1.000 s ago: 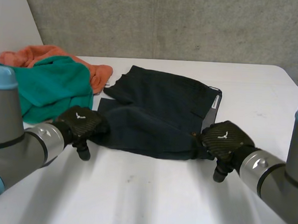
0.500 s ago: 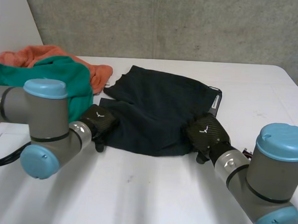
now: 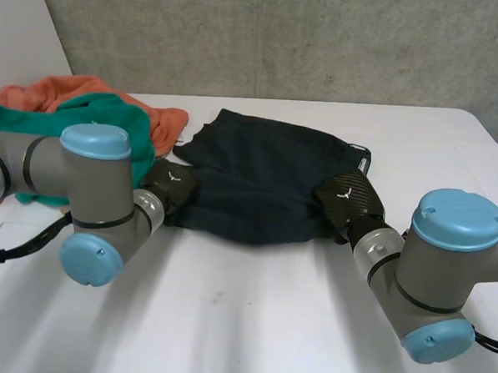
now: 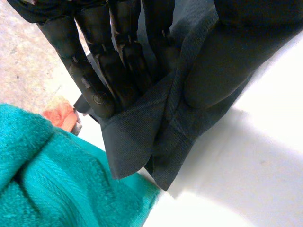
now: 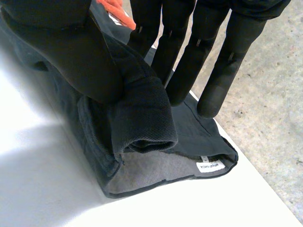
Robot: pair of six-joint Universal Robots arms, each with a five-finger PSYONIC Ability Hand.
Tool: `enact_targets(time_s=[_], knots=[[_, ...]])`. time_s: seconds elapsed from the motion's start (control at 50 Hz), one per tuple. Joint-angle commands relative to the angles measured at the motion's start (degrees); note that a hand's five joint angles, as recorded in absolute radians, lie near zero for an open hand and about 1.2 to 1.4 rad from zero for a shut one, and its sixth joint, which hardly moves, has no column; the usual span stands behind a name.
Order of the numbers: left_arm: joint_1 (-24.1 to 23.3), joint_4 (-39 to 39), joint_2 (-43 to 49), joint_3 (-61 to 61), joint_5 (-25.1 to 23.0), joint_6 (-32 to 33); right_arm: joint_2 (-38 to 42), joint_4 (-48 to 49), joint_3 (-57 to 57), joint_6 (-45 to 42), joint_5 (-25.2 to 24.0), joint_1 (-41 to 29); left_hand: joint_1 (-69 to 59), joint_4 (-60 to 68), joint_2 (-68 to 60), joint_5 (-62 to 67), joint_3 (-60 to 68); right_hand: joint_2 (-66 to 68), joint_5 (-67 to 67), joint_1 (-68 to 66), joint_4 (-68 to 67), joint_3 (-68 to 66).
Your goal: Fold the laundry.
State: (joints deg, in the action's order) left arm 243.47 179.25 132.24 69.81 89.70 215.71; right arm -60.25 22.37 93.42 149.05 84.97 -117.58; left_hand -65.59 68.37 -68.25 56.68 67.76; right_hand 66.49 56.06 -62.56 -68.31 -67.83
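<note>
A dark navy garment (image 3: 266,171) lies in the middle of the white table (image 3: 250,320), its near part doubled over. My left hand (image 3: 171,183) is at the garment's near left corner. In the left wrist view its fingers (image 4: 118,61) and thumb pinch a fold of the dark cloth (image 4: 137,137). My right hand (image 3: 349,202) is at the near right corner. There its thumb (image 5: 71,52) presses a rolled fold of the garment (image 5: 147,118) against straight fingers (image 5: 182,61). A small white label (image 5: 209,166) shows on the grey inner layer below the fold.
A teal towel (image 3: 85,132) is heaped at the table's left, close to my left hand, and appears as the teal towel (image 4: 47,179) beside the fingertips. An orange cloth (image 3: 79,88) lies behind it. A concrete wall (image 3: 282,38) backs the table.
Both hands have closed on the garment's near edge and carried it away from me, folding it over. Both arms have swung in over the table.
</note>
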Motion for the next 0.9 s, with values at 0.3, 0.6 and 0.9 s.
enact_targets(time_s=[0.3,0.6,0.9], knots=[[-3.35,-36.68,-29.84,22.73,-6.2,16.14,-17.0,-54.19,2.03,-30.31,-7.53,7.81,-14.41,11.63,-11.75,13.32,12.24,13.51,13.94,-17.44,-11.69,-12.17],[-4.23,-25.01,-16.59,0.7,-4.1,10.52,-10.25,-45.67,-8.15,-18.11,-6.84,8.34,-14.41,11.63,-11.75,13.32,12.24,13.51,13.94,-17.44,-11.69,-12.17],[-5.19,-15.42,15.2,-44.54,1.35,7.79,5.99,-20.29,-24.06,-4.3,5.11,6.32,-14.41,11.63,-11.75,13.32,12.24,13.51,13.94,-17.44,-11.69,-12.17]])
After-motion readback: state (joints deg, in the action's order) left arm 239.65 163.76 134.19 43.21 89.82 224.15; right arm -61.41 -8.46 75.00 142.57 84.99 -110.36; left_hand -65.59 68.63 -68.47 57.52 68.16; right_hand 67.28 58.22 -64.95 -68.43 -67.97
